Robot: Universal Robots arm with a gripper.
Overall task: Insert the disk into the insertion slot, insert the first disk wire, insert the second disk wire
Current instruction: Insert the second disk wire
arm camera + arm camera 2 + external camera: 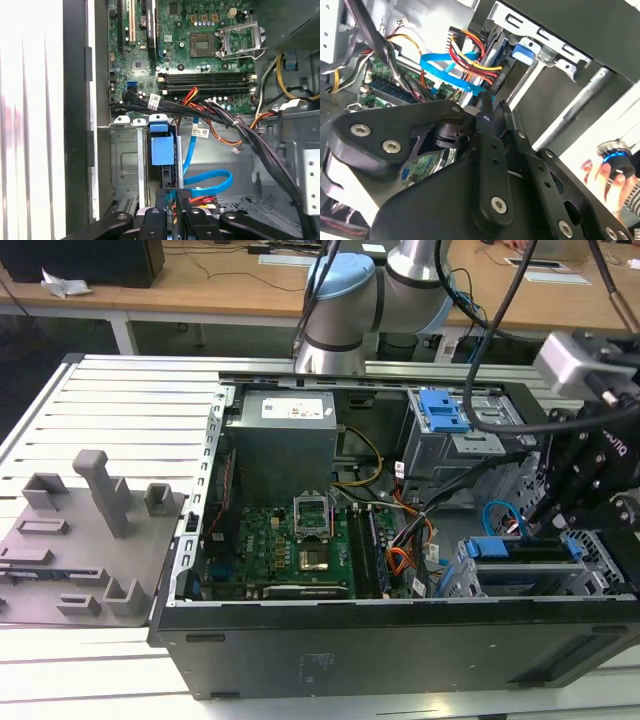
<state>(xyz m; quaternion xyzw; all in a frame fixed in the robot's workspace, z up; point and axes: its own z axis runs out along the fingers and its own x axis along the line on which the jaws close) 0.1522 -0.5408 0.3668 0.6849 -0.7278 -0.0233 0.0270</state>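
Note:
The disk sits inside the insertion slot, and its blue caddy shows at the cage mouth. The slot's grey perforated cage is in the case's corner near the exterior view's right. The second disk wire, a light-blue flat cable, loops beside the disk. My gripper hangs over the disk's rear, its fingers still part open at the wire's plug end. An orange-red-yellow wire bundle runs right beside the fingertips.
The open computer case holds a motherboard, a power supply and a taller cage with a blue latch. Black cable bundles cross above the slot. A grey fixture plate lies at the exterior view's left. A person's hand holds a small device.

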